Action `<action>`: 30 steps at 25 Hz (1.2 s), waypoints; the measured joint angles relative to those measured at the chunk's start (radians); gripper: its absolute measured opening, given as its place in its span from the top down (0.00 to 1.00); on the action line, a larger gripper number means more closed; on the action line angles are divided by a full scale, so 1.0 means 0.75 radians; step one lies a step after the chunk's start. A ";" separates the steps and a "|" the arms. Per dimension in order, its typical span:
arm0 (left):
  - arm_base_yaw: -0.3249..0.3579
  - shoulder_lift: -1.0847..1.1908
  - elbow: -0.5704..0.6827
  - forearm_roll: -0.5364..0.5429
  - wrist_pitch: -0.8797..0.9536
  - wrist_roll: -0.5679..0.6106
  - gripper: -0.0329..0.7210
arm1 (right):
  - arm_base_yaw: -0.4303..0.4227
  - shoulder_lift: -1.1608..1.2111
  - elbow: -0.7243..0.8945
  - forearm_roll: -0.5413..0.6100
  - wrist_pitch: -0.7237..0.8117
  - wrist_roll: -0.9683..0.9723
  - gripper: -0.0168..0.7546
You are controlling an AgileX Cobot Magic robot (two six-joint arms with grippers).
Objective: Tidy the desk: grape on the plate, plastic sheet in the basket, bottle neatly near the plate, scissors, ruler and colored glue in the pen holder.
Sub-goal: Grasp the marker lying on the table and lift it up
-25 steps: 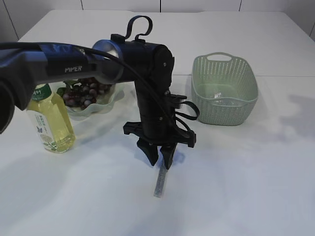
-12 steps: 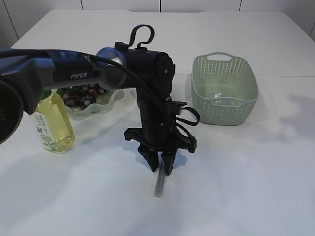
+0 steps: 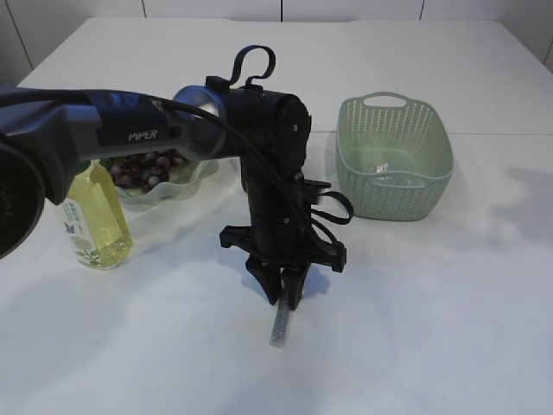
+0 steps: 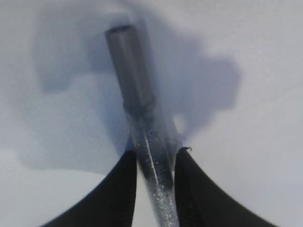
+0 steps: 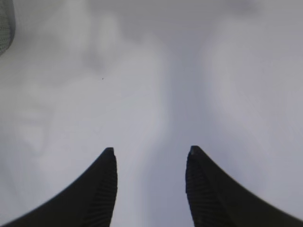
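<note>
The colored glue (image 3: pixel 278 327), a clear glittery tube with a grey cap, lies on the white table in front of the arm. My left gripper (image 3: pixel 282 299) points straight down over its far end. In the left wrist view both black fingers are at the sides of the colored glue (image 4: pixel 131 71), and the left gripper (image 4: pixel 156 151) is still closing on it while it rests on the table. The grapes (image 3: pixel 143 164) lie on the pale green plate (image 3: pixel 197 175), with the bottle (image 3: pixel 91 220) of yellow drink upright beside it. My right gripper (image 5: pixel 151 149) is open over bare table. Scissors, ruler and pen holder are out of view.
A green basket (image 3: pixel 393 186) stands at the right rear, with something clear glinting on its floor. The left arm's dark body stretches in from the left, above the plate and bottle.
The left gripper sank a little lower onto the glue tube and its jaws narrowed around it. The tube has not moved. The right gripper is unchanged.
</note>
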 joint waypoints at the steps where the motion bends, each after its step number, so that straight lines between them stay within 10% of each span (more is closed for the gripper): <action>1: 0.000 0.000 0.000 0.006 0.002 0.000 0.69 | 0.000 0.000 0.000 0.000 0.000 0.000 0.49; 12: -0.003 0.000 -0.005 0.088 0.005 0.006 0.87 | 0.000 0.000 0.000 0.003 0.000 0.000 0.49; 30: -0.003 -0.101 0.006 0.130 0.005 0.067 0.89 | 0.000 0.000 0.000 0.003 0.000 0.000 0.48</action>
